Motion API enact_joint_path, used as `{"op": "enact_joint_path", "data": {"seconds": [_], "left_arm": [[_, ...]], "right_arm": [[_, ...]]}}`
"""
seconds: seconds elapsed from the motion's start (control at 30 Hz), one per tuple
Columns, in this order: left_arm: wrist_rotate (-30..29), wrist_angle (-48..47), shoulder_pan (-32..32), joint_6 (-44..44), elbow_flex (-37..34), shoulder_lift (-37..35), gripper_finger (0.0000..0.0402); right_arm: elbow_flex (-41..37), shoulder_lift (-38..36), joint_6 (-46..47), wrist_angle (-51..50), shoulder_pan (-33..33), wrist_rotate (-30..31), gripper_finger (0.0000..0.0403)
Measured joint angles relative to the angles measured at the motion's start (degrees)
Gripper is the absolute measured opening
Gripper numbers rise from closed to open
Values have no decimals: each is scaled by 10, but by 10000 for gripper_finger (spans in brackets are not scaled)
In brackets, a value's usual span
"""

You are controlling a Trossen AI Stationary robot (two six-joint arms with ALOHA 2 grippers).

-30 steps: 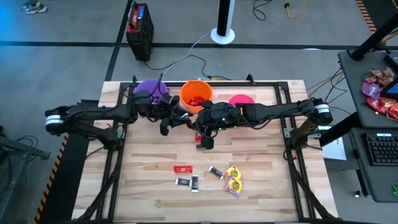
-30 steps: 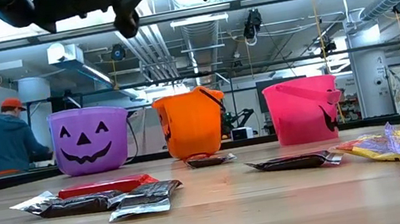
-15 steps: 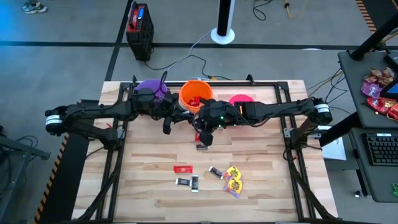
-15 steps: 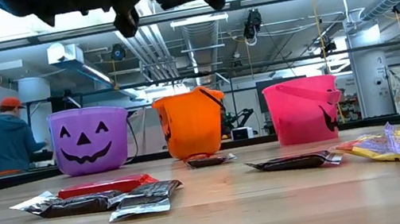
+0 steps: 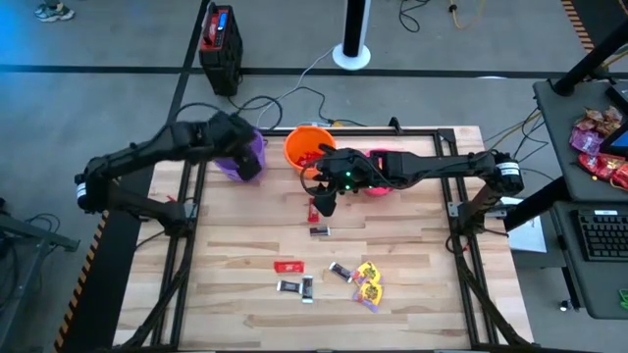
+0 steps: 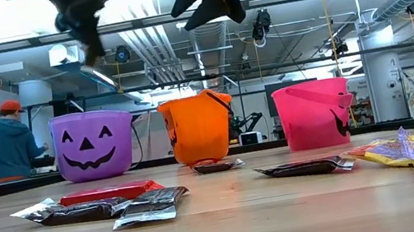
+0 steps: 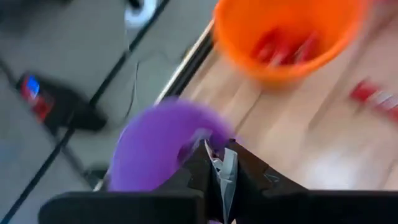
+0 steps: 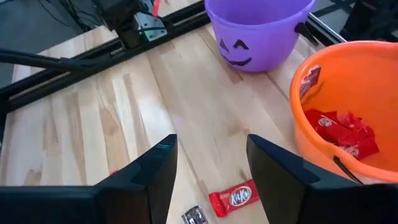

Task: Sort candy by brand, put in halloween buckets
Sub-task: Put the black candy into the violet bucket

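High view puts my left gripper [image 5: 245, 162] over the purple bucket [image 5: 238, 155], pinching a silver-wrapped candy [image 7: 224, 176], while my right gripper [image 5: 324, 203] hangs spread and empty beside the orange bucket [image 5: 309, 147].

Left end effector [image 7: 222, 171] pinching a silvery wrapper [image 7: 225, 176] above the purple bucket [image 7: 163, 144], orange bucket [image 7: 287, 36] beyond.

Wooden table [image 5: 235, 245] carries purple bucket [image 5: 241, 155], orange bucket [image 5: 306, 144], pink bucket [image 5: 381, 157] along far edge; scattered candy [image 5: 329, 277] near front.
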Motion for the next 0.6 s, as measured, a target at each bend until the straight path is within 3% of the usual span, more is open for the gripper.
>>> {"op": "enact_joint_path", "data": {"seconds": [0.1,0.2,0.37,0.6], "left_arm": [[29,-29,54,10,-2,13,12],[33,7,115,55,-32,31,15],[132,70,224,100,-80,85,23],[131,68,261,126,-89,136,35]], "right_arm": [[0,0,-4,-2,-2,0,187],[0,0,-4,-2,-4,0,187],[0,0,0,-8,-4,-1,187],[0,0,43,-48,-4,-32,187]]}}
